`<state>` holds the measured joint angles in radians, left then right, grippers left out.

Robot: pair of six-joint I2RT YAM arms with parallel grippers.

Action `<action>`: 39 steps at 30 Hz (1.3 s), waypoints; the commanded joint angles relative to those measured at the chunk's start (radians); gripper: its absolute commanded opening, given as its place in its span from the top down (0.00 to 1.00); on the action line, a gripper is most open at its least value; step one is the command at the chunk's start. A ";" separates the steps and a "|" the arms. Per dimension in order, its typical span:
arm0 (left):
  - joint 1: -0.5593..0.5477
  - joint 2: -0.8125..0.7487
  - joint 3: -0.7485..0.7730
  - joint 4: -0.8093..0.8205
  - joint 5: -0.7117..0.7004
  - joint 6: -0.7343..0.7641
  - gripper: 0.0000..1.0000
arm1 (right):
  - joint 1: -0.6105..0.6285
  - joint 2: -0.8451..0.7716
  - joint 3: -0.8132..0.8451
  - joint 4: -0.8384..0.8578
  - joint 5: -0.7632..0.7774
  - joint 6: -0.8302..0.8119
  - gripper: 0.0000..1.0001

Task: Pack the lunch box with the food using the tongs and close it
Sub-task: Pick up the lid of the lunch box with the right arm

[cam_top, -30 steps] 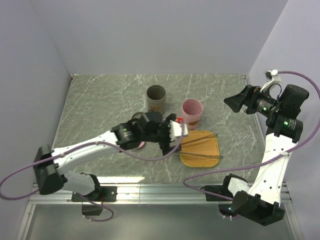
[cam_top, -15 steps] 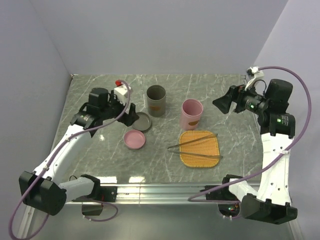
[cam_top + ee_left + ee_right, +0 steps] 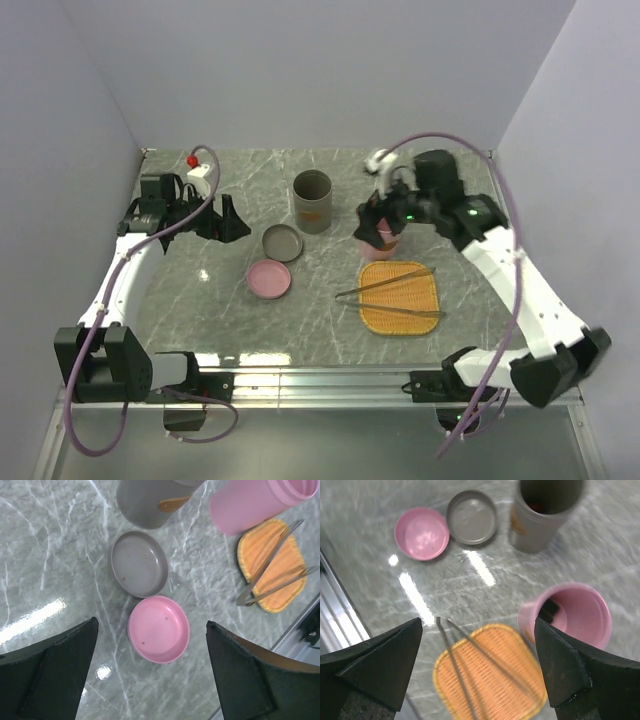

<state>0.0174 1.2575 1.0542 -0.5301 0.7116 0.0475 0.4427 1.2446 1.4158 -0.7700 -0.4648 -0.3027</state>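
Silver metal tongs (image 3: 388,290) used and put down on orange woven tray (image 3: 402,320); left gripper (image 3: 151,624), right gripper (image 3: 479,622) gaping, empty (packing done, closing remains).

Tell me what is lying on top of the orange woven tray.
Only the silver tongs lie on the tray, their joined end overhanging its left edge. Nothing else is on it. The weave under the arms is hidden.

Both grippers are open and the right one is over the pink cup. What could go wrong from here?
1. The right gripper hangs over the tall pink cup; a misjudged descent could tip it.
2. The tongs lie flat across the orange tray; their thin arms may slip or drag the tray when pinched.
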 commanded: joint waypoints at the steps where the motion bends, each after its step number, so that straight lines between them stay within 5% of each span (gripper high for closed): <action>1: 0.038 0.000 0.102 0.007 0.089 -0.024 0.05 | 0.106 0.082 0.011 0.114 0.081 -0.189 0.00; 7: 0.137 0.045 0.214 0.004 0.176 -0.096 0.05 | 0.238 0.307 0.033 0.245 -0.006 -0.349 0.06; 14: 0.171 0.030 0.190 0.055 0.282 -0.207 0.05 | 0.269 0.605 0.187 0.155 -0.074 -0.533 0.21; 31: 0.191 -0.007 0.121 -0.039 0.319 -0.089 0.04 | 0.366 0.832 0.176 0.311 0.123 -0.725 0.30; 39: 0.197 -0.013 0.142 -0.076 0.319 -0.018 0.04 | 0.366 0.883 0.178 0.340 0.158 -0.762 0.44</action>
<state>0.2066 1.2751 1.1759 -0.5987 0.9981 -0.0246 0.8127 2.1307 1.5600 -0.4603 -0.3302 -1.0344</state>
